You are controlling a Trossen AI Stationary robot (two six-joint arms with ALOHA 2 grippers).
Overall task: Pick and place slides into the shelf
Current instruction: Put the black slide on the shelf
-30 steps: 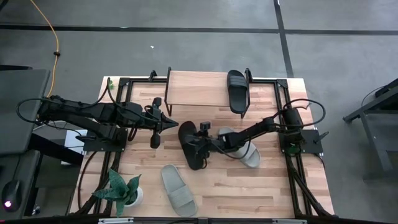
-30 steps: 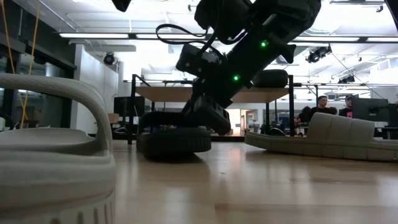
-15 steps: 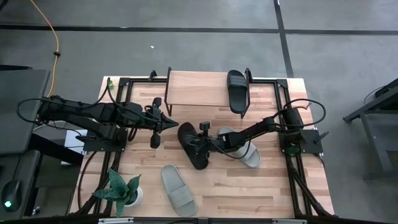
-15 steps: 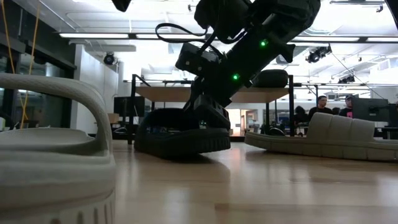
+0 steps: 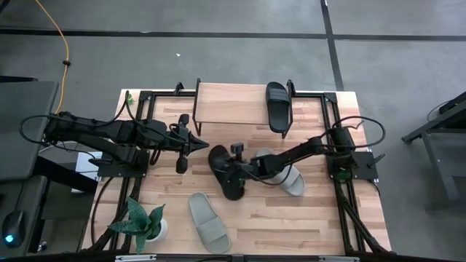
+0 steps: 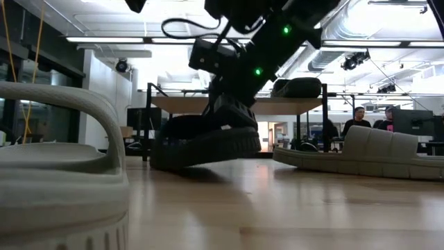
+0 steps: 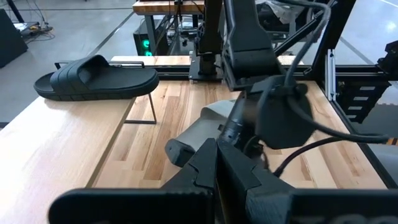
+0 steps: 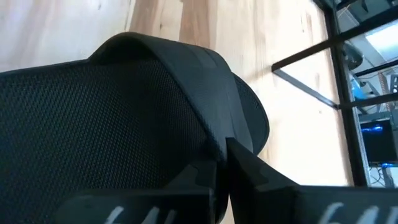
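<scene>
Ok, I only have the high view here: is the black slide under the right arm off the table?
Observer: Partly. In the low view that black slide hangs tilted, one end raised, the other low by the table.
Operator: Is the right pincer really gripping it?
Observer: Yes. The right wrist view shows the right pincer shut on the edge of its strap.
Operator: And the slide by the far edge?
Observer: In the low view the other black slide sits on top of the shelf, above the table.
</scene>
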